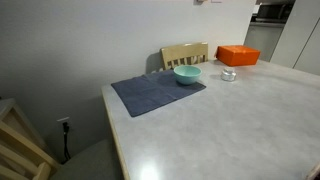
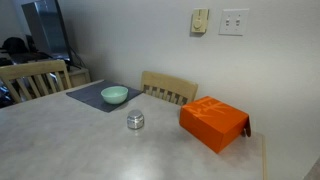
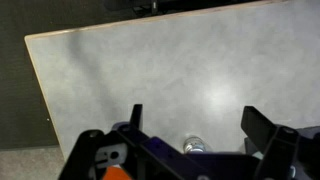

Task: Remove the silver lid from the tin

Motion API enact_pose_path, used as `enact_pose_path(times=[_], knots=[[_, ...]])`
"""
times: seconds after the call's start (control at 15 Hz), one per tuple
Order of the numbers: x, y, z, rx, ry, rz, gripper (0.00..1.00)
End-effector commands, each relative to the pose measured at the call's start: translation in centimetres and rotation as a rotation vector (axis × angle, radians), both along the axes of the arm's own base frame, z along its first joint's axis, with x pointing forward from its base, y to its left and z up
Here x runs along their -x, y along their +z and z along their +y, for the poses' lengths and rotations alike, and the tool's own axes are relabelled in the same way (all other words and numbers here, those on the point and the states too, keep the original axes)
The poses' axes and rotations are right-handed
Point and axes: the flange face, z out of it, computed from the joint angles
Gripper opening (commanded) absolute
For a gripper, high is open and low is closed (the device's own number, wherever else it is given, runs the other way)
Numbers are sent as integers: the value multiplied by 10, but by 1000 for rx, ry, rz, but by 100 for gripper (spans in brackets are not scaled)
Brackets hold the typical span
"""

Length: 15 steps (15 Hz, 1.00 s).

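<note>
Clearly the claw [image 3: 193, 113] hangs wide open and empty above the desk [image 3: 150, 70]. The tin [image 3: 195, 146], with its silver lid [image 2: 135, 116] on, sits below between its fingers.

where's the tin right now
In both exterior views the tin stands on the grey table, in the gap between the teal bowl and the orange box, touching neither.

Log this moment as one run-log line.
gripper: open, empty | silver lid: on tin | tin: on table, between teal bowl and orange box | lid not yet removed
</note>
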Motion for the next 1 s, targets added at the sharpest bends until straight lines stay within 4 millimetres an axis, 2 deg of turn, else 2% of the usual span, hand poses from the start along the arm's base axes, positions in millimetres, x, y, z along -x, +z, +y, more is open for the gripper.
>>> enact_pose_path(times=[0.0,0.33,0.6,0.73,0.8,0.87,0.93], knots=[[0,0,0,0,0,1,100],[-26,-9,12,-37,82,24,100],[-58,-25,20,-57,113,52,100],[-77,-40,16,-44,58,131,100],[-81,-42,13,-21,12,174,100],[-62,-37,19,-34,60,100,100],[-69,-43,18,-31,40,127,100]])
